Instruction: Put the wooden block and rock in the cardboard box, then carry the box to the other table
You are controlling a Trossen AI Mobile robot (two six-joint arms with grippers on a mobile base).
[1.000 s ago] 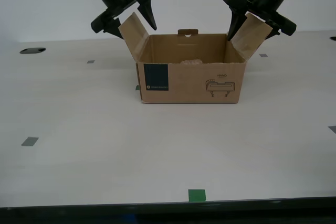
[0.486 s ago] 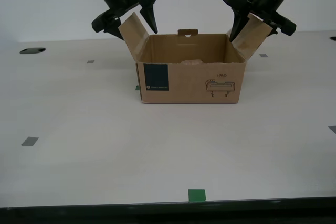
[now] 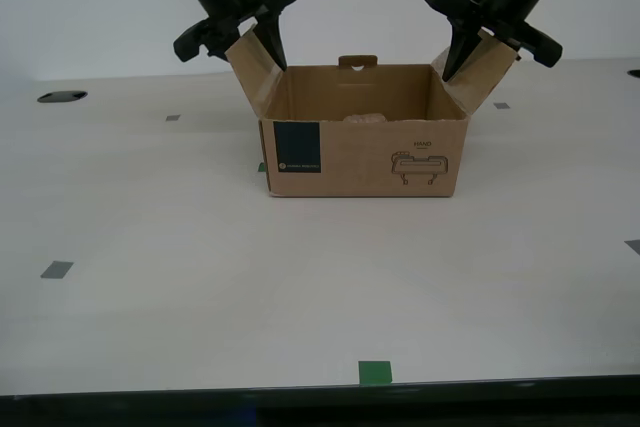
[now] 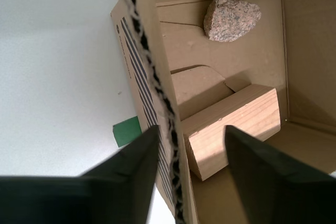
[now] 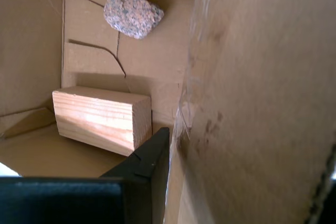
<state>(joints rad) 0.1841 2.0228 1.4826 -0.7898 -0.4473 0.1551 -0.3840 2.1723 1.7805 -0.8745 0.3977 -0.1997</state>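
The cardboard box (image 3: 360, 159) stands open on the beige tabletop. Inside it the rock (image 4: 231, 19) lies by a far wall, and only its top (image 3: 365, 118) shows in the exterior view. The wooden block (image 5: 100, 119) lies flat on the box floor. My second gripper (image 3: 235, 49) is open and straddles the flap at the exterior view's left, with one finger (image 4: 136, 166) outside and one inside. At the exterior view's right, my first gripper (image 3: 495, 52) is open and straddles the other flap, one finger (image 5: 152, 161) pressed to its inner face.
Small tape marks dot the table: a green square (image 3: 375, 372) near the front edge, a grey one (image 3: 56, 269) and green tape (image 4: 126, 131) by the box's base. A dark round hole (image 3: 62, 97) sits at the exterior view's far left.
The second gripper's inner finger has drawn in toward its flap, narrowing the gap. The flap at the exterior view's right has tilted slightly more upright. The box has stayed put.
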